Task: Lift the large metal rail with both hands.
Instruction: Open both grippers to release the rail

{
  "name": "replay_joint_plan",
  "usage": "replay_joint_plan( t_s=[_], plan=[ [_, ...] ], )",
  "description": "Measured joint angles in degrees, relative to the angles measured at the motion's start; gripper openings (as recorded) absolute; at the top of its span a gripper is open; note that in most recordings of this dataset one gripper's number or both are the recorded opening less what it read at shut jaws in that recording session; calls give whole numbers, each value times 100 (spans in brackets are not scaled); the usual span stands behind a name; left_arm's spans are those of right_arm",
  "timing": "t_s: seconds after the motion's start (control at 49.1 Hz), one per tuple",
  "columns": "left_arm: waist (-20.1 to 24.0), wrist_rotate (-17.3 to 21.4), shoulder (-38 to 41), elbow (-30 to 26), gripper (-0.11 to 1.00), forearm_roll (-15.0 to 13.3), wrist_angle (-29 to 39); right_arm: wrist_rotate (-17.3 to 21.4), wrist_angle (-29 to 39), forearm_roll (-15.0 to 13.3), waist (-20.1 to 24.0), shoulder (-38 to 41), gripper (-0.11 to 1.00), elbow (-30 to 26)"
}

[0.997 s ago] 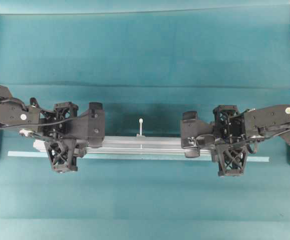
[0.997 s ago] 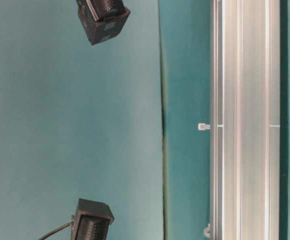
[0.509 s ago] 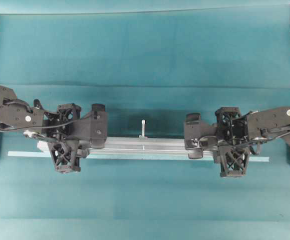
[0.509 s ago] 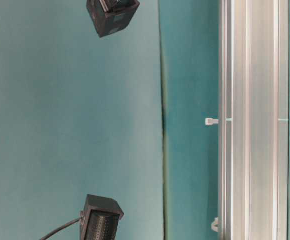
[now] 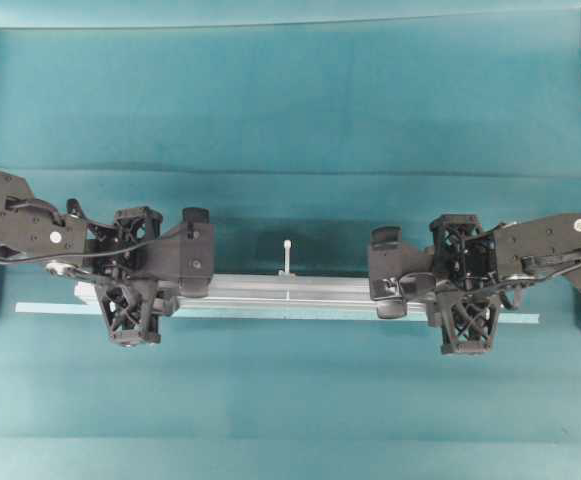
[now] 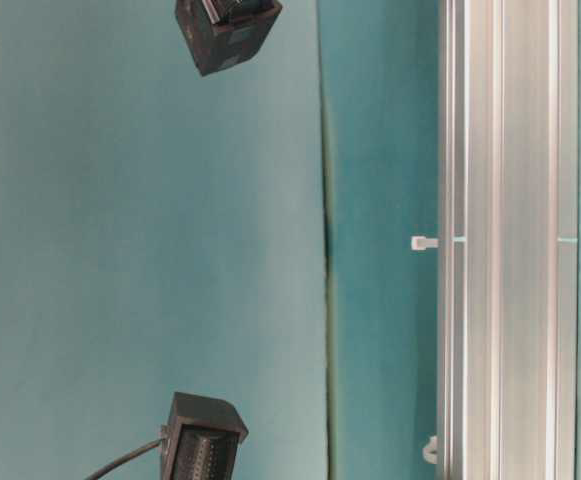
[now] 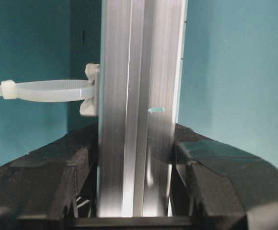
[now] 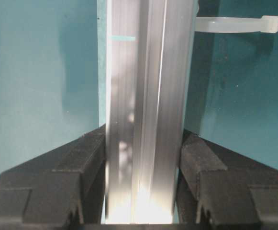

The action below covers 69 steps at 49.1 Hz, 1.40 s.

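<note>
Both grippers clenched on the rail (image 5: pixel 288 289): left gripper (image 7: pixel 136 163) and right gripper (image 8: pixel 143 165) each have fingers pressed against its two long sides, one near each end. Rail runs left-right across the mat (image 5: pixel 290 110), and looks slightly clear of it, sitting just above the thin strip (image 5: pixel 270 312). I'd call this early in the lift. My plan: raise both arms at the same rate and keep the rail level, so neither end twists in the grip. No squeezing harder, the aluminium is slick but well seated. Watch the pale peg (image 7: pixel 43 91) midway between the grippers so it doesn't snag.
</note>
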Motion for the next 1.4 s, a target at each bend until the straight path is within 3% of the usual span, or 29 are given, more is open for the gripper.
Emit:
replay_joint_plan(
  t_s=[0.956,1.404],
  plan=[
    [-9,9,-53,149,36,-9,-167,0,-97,0,-9,44,40,-44],
    [-9,9,-62,202,36,-9,-246,211,-272,9,-18,18,40,35]
  ],
)
